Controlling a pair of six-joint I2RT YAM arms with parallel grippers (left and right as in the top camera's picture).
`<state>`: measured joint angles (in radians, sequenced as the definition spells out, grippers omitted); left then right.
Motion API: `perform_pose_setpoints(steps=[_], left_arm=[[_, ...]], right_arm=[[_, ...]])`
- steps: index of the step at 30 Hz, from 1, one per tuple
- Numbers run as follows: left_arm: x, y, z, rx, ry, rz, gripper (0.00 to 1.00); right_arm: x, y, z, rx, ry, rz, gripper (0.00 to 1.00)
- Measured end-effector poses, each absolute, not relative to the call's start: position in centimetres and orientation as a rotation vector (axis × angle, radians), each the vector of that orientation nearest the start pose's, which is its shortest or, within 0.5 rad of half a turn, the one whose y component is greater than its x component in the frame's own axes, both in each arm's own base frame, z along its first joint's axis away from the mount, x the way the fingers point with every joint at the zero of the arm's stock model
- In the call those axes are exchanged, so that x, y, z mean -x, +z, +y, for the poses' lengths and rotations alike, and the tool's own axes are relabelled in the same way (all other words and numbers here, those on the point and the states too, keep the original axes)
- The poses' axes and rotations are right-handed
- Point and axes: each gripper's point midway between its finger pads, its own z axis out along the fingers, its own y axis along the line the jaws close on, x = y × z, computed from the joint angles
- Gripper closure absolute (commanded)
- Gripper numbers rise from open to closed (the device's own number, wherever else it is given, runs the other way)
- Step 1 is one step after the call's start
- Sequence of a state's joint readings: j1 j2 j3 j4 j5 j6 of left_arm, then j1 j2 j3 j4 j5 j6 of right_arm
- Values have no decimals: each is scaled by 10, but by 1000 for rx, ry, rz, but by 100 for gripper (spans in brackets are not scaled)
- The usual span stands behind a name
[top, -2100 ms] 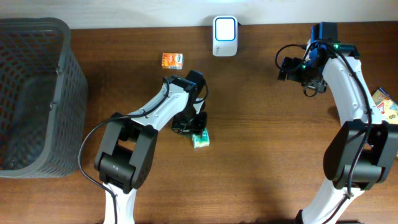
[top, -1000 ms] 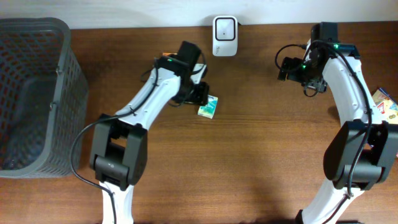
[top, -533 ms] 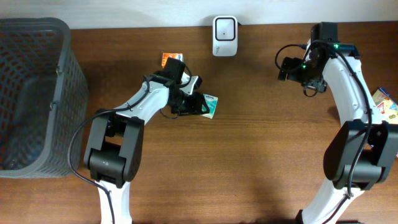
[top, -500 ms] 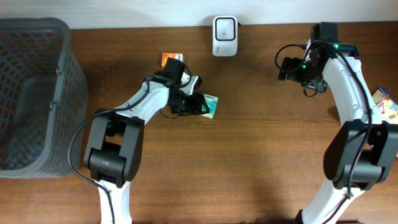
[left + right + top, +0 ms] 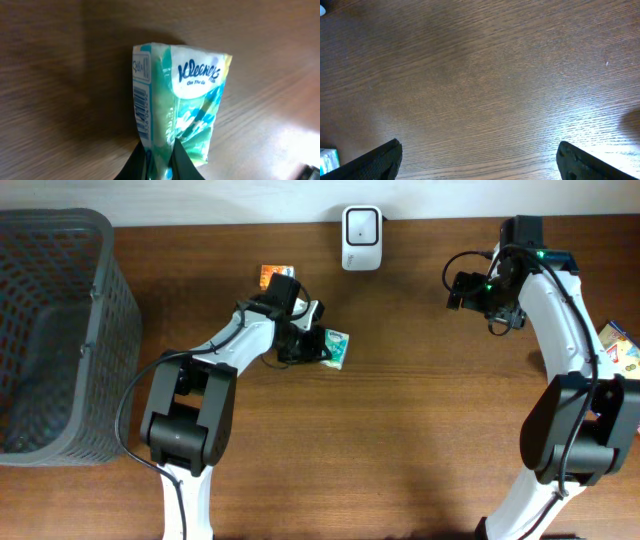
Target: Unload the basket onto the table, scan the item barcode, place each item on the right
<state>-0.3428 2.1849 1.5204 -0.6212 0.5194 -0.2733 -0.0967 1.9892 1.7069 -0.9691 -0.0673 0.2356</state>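
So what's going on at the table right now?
The left gripper is pinched on one end of a Kleenex tissue pack, a little short of the white scanner. The pack's barcode runs along its side. The right gripper is open over bare table, holding nothing. A small orange box lies beside the left arm.

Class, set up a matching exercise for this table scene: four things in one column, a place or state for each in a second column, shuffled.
1 tissue pack
2 basket
3 scanner
4 right end effector

A far table edge, centre
B open, empty
C pinched by left end effector
D table's left side

Pairs: 1-C, 2-D, 3-A, 4-B
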Motion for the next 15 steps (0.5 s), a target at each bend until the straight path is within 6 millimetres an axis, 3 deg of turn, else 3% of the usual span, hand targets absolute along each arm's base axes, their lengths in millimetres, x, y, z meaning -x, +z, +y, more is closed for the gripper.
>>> perform_pose_setpoints(steps=[5,9,10,15], left_arm=[[-433,31,-206,-156,-512,2947,99],[-477,73,-180,-121,-162,2810,98],[-490,87,-170,-109,-9,2741,98],[-487,96,-157,-142,397,2631,96]], right_arm=[[-455,111,-33,-452,126,2788,1],[-455,111,-33,-453,127,2788,1],[-455,111,-33,-452,126,2789,1],[-455,111,-33,-452,126,2788,1]])
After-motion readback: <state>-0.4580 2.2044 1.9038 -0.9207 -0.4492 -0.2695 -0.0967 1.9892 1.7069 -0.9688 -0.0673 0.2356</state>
